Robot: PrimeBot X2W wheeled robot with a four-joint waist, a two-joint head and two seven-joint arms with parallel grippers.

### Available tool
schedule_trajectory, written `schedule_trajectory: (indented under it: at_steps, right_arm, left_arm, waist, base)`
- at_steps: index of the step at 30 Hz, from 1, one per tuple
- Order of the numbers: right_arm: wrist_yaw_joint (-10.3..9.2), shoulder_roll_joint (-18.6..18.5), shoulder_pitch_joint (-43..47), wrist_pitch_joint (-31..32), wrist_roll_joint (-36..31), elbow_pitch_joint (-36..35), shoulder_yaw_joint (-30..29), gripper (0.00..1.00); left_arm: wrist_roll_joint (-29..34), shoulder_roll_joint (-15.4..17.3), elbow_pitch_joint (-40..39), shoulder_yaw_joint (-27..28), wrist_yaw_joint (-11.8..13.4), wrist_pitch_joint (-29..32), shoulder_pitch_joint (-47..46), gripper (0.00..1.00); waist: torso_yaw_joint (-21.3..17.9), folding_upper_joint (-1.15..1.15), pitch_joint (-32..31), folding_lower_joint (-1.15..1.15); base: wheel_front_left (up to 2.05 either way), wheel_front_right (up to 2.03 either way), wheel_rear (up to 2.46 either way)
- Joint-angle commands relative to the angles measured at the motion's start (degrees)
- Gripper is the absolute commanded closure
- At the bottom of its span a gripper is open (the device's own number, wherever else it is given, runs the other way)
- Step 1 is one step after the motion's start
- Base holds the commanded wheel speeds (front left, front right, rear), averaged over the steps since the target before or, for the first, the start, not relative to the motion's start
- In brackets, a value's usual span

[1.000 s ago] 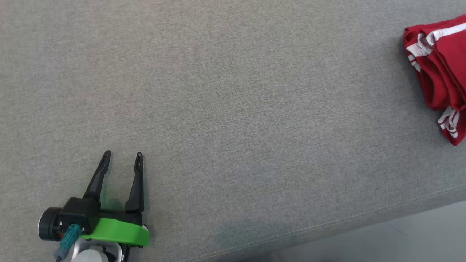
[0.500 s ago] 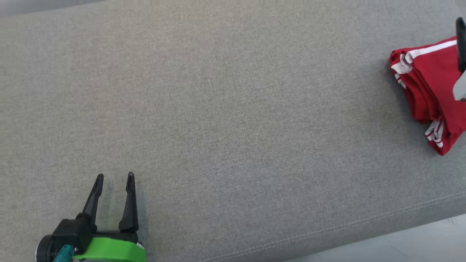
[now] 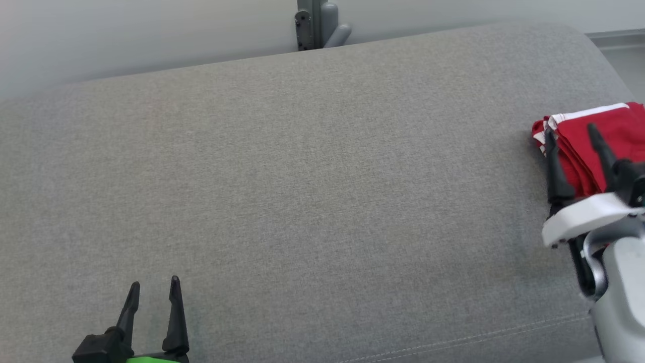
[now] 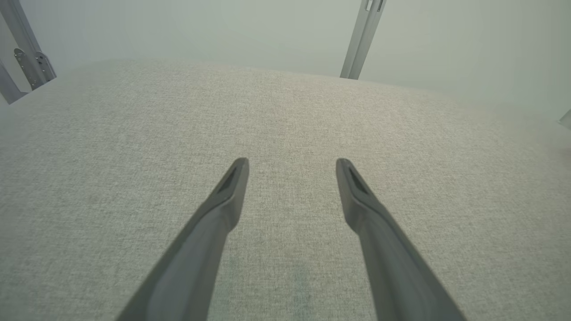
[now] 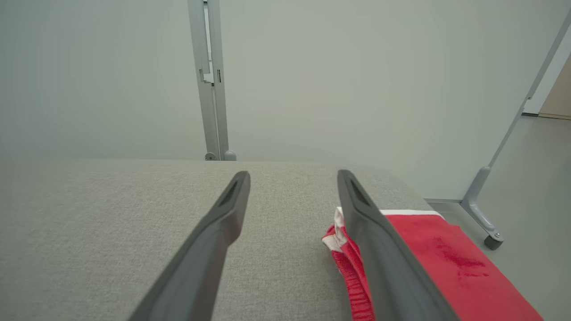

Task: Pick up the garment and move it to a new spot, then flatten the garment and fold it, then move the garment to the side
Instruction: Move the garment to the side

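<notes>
Right end effector (image 3: 570, 129) has come into view, spread and empty, over the folded garment (image 3: 625, 131) at the side; task appears complete.

Open ground: a broad stretch of grey upholstered surface (image 3: 322, 176) runs unbroken between the left gripper (image 3: 154, 281) at the near edge and the right gripper (image 3: 570, 129) at the right end. There a folded red garment (image 3: 622, 133) blocks the way. A metal post (image 3: 315, 22) stands behind the rear edge, and a castered frame leg (image 5: 475, 191) stands beyond the right end.
</notes>
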Motion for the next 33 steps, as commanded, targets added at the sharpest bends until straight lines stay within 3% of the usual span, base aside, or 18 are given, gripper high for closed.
schedule_trajectory:
  at_steps: [1,5,9,16,33]
  right_arm:
    - [-0.1,3.86,4.54,-0.18,-4.51,-2.14,-2.47,0.0]
    - [-0.1,11.15,10.88,-0.21,-11.28,-5.43,-6.04,0.0]
    - [-0.1,14.43,15.96,-0.21,-16.03,-8.24,-8.11,0.0]
    - [-0.1,15.88,20.2,-0.22,-19.93,-9.83,-9.26,0.0]
    - [-0.1,15.95,22.51,-0.23,-14.05,-8.93,-7.52,0.0]
  left_arm:
    - [0.87,-0.02,0.83,-0.89,0.17,0.02,0.81,0.0]
    - [1.4,-0.03,1.75,-1.86,-0.06,0.03,0.54,0.0]
    - [1.16,-0.03,2.33,-2.35,-0.35,0.03,-0.08,0.0]
    - [1.74,-0.04,3.08,-1.84,-0.54,0.03,-0.03,0.0]
    - [0.46,-0.05,4.16,-1.33,-0.71,0.03,0.01,0.0]
  waist:
    - [3.43,0.48,-2.5,0.0]
    - [4.9,0.48,-3.1,0.0]
    - [6.11,0.48,-3.62,0.0]
    - [6.98,0.48,-4.13,0.0]
    - [6.99,0.48,-4.22,0.0]
  base:
    - [0.0,0.0,0.0]
    - [0.0,0.0,0.0]
    - [0.0,0.0,0.0]
    - [0.0,0.0,0.0]
    - [0.0,0.0,0.0]
